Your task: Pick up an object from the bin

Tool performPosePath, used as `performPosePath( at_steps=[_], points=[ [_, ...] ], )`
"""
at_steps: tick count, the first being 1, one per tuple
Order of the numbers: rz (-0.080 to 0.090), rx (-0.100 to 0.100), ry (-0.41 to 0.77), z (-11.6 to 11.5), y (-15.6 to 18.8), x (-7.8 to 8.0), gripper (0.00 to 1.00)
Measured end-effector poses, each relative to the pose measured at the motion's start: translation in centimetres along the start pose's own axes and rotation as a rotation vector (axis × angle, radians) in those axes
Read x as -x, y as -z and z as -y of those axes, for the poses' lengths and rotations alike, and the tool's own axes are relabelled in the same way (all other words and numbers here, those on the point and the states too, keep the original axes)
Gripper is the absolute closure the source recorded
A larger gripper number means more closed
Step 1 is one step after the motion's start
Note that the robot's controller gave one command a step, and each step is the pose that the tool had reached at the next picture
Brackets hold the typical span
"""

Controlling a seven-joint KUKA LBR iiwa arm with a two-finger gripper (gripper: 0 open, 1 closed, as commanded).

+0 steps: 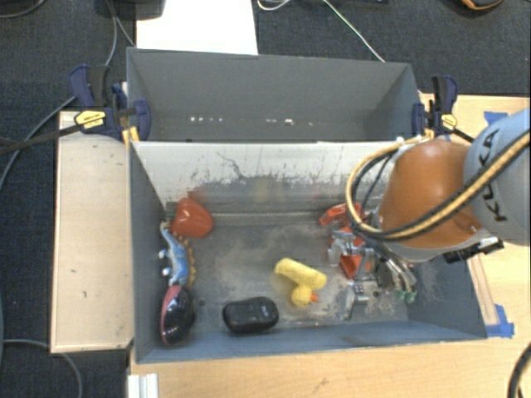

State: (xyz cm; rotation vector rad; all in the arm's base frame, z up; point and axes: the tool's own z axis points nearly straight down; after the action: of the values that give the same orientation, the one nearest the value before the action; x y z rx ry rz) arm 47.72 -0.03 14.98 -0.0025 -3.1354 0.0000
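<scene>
The gripper [358,295] is low over the floor of the bin [265,94], at its right side, just right of a yellow duck [297,277]. A red piece [349,264] lies right beside it. Whether the gripper is open, or holds anything, I cannot tell.

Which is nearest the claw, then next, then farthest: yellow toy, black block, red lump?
1. The yellow toy, just left of the claw.
2. The black block, by the lower wall.
3. The red lump, far left.
</scene>
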Motion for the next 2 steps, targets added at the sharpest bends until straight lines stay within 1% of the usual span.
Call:
performPosePath(
  at_steps=[1,2],
  points=[
    [0.008,0.0,0.0,0.0,0.4,0.2,0.0],
    [0.001,0.001,-0.169,-4.7,-7.9,2.6,0.0]
  ],
)
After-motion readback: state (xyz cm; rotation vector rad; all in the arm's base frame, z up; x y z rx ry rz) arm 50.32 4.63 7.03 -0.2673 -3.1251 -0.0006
